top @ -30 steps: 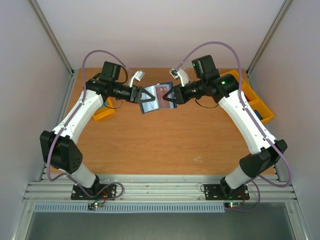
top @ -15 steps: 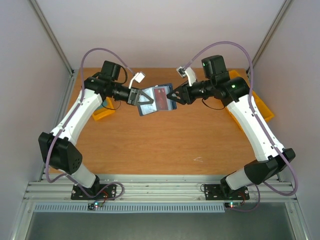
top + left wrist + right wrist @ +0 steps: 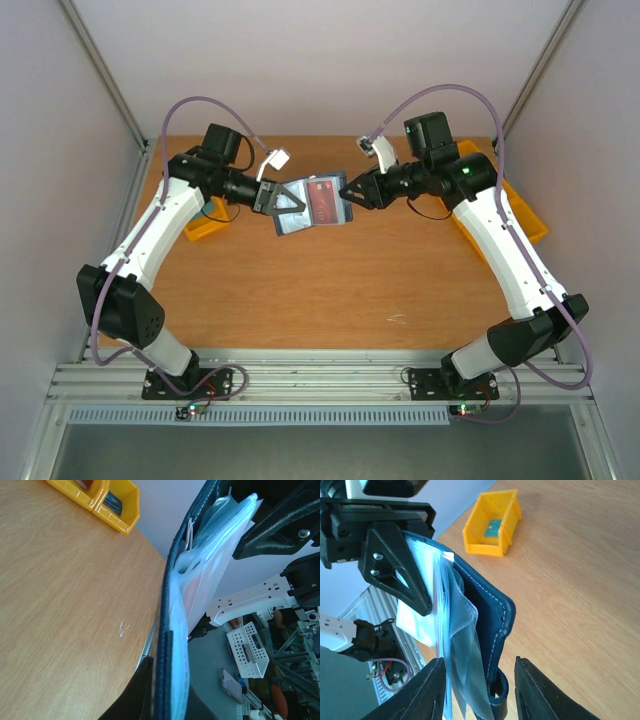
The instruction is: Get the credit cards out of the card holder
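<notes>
The card holder (image 3: 300, 216) hangs open in the air between the two arms over the back of the table. My left gripper (image 3: 273, 197) is shut on its left edge. Edge-on, the card holder (image 3: 170, 630) is clamped between the black fingers of the left gripper (image 3: 167, 702). A credit card (image 3: 322, 199) with a red patch shows through a pale sleeve. My right gripper (image 3: 350, 194) stands open at the holder's right edge. Its jaws (image 3: 480, 695) straddle the navy cover (image 3: 487, 615) and sleeves, with a gap on the cover side.
A yellow bin (image 3: 205, 222) sits at the back left and another yellow bin (image 3: 512, 203) along the right edge, under the right arm. One bin (image 3: 492, 525) has a card-like thing inside. Bare wooden table (image 3: 330, 280) lies below the holder.
The left gripper has shut on the holder's left edge. The right gripper has opened off the right edge and its arm has swung slightly outward. The holder has tilted a little.
</notes>
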### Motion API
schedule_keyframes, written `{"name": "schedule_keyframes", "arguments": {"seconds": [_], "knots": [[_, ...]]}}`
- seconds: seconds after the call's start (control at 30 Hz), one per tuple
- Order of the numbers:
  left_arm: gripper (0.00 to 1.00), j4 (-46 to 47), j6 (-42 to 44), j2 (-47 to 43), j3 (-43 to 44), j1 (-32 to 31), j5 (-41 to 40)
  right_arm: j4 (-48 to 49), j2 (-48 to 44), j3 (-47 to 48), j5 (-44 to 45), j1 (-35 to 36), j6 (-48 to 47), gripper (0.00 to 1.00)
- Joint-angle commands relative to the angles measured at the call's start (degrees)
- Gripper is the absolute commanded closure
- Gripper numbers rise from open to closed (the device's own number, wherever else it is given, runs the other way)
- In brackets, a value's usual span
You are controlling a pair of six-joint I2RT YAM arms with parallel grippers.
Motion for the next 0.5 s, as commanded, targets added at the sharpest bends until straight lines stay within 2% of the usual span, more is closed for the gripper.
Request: {"name": "schedule_keyframes", "arguments": {"seconds": [0.0, 0.27, 0.47], "knots": [[1.00, -0.3, 1.8, -1.6, 2.3, 0.2, 0.8, -1.9, 0.4, 0.3, 2.0, -0.4, -1.3, 0.63], [1.00, -0.5, 1.9, -1.4, 2.4, 0.1, 1.5, -1.8, 1.4, -0.3, 3.6, 0.0, -0.3, 0.63], [1.00, -1.5, 3.0, -1.5, 2.4, 0.2, 1.6, -1.7, 1.3, -1.0, 10.7, 0.1, -0.6, 0.61]]}}
